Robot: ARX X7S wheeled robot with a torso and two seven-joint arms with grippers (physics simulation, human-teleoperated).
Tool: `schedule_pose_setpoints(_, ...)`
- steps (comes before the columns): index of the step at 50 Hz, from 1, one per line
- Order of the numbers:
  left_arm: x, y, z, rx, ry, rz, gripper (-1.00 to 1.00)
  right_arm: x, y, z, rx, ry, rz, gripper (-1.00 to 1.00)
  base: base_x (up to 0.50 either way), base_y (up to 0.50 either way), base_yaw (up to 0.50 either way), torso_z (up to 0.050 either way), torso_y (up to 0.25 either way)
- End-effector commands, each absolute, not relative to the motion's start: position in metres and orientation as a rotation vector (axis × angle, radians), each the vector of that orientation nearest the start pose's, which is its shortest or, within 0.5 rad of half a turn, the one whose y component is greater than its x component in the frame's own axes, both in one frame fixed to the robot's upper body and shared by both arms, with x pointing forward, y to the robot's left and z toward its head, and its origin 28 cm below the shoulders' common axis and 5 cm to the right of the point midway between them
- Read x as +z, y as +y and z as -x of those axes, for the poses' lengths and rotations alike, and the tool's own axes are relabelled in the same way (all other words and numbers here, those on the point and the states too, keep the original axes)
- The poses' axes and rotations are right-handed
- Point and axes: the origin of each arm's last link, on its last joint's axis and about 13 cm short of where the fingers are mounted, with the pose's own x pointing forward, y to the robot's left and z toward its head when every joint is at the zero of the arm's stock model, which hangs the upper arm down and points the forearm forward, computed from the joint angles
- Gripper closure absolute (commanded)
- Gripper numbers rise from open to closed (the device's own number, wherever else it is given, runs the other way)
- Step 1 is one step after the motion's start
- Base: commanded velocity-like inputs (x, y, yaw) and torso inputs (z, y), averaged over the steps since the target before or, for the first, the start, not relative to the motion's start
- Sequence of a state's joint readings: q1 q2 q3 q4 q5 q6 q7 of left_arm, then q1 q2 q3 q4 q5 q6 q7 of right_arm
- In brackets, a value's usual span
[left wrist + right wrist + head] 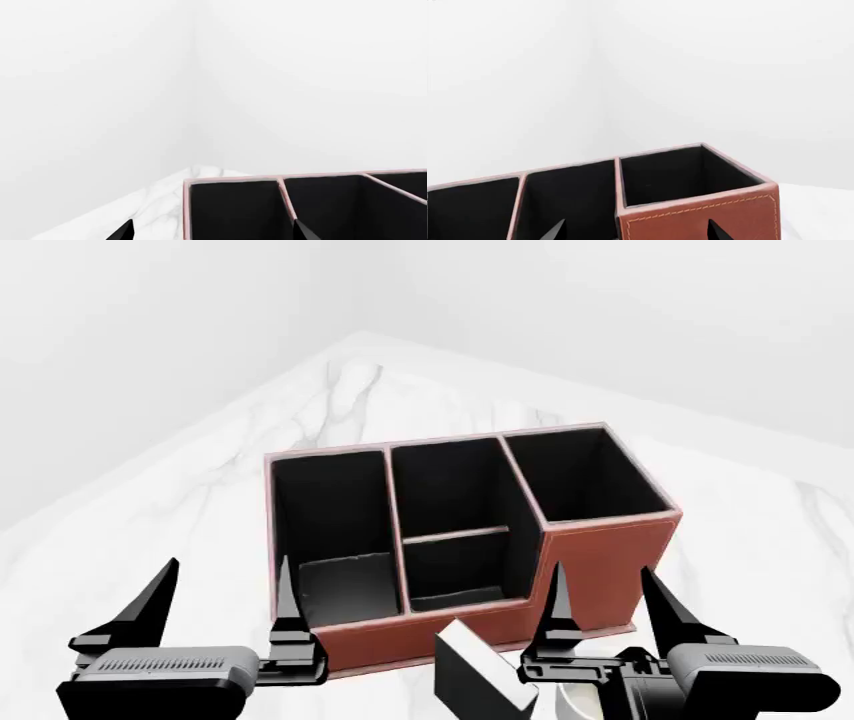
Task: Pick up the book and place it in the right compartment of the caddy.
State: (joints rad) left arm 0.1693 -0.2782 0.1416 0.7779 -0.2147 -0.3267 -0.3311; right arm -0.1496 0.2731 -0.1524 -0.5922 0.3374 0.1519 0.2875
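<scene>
Both arms sit low and level — left hand (224, 600) and right hand (607, 605) each empty, fingers spread wide, tips pointing up.

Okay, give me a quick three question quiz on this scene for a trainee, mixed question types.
1. True or false: the book already sits inside the caddy.
2. Multiple choice: which section has the highest walls? A) the right compartment B) the middle section C) the left section
3. Fill in: the left end effector and the right end effector are both ____.

Key: 1 false, it stands on the table in front of the caddy. 2 A. 3 open, holding nothing.
</scene>
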Motion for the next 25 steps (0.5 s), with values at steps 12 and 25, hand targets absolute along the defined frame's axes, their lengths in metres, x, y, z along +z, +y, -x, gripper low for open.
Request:
schedule_pose_setpoints(12,0.1176,0.2077,-0.1533,0.018,-0.229,0.01,-1.0,0.0961,-0.0993,-0.1665,0.027,-0.212,-0.14,-1.0,0.2,-0.35,0.0,0.0,0.0)
schedule_pose_setpoints(25,0.1173,0.2078,-0.1539,0.018,-0.227,0.009,-1.0,0.0956,-0.0984,-0.1656,0.044,-0.215,-0.147,-1.0,0.0,0.0,0.0,0.0,0.0)
